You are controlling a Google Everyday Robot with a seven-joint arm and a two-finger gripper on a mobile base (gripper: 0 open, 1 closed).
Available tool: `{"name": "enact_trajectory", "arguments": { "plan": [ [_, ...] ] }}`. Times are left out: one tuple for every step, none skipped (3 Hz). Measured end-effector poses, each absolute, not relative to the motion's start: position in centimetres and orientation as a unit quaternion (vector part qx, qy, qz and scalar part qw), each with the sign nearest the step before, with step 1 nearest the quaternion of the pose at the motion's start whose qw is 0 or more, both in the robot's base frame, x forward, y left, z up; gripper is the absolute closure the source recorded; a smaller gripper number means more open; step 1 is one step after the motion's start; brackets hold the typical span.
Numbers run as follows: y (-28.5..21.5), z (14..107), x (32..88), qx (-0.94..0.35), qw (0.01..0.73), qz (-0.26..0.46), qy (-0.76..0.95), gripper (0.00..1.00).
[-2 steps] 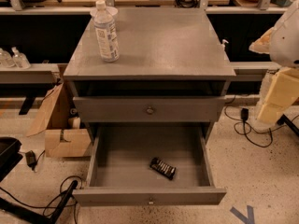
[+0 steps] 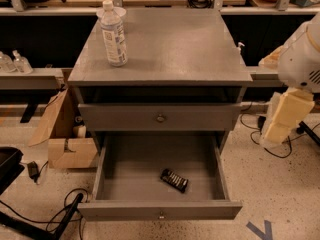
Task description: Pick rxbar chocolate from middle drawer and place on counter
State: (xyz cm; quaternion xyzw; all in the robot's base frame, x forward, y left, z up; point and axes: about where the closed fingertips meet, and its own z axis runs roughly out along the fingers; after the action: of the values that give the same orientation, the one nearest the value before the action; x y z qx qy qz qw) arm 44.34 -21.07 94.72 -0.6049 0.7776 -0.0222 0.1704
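The rxbar chocolate (image 2: pixel 174 180), a small black bar with white stripes, lies flat on the floor of the open middle drawer (image 2: pixel 130 176), right of centre and near the front panel. The grey counter (image 2: pixel 175 49) tops the cabinet above it. My gripper (image 2: pixel 281 118), a cream-coloured piece below the white arm, hangs at the right edge. It is to the right of the cabinet at the height of the closed upper drawer, well apart from the bar and holding nothing that I can see.
A clear plastic bottle (image 2: pixel 114 34) with a white label stands upright on the counter's front left. The closed upper drawer front (image 2: pixel 160 117) sits above the open drawer. A cardboard box (image 2: pixel 70 144) and cables lie on the floor at left. Wooden workbenches run behind.
The arm and gripper at the right have shifted a little down and to the left. The bar, drawer and bottle have not moved.
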Motion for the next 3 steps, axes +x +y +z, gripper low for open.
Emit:
{"name": "enact_trajectory", "arguments": {
  "plan": [
    [-20.5, 90.9, 44.3, -0.617, 0.187, -0.021, 0.764, 0.00],
    [-20.6, 86.6, 44.8, -0.629, 0.210, -0.023, 0.748, 0.00],
    [-21.4, 82.4, 45.2, -0.637, 0.227, -0.025, 0.737, 0.00]
  ]
}}
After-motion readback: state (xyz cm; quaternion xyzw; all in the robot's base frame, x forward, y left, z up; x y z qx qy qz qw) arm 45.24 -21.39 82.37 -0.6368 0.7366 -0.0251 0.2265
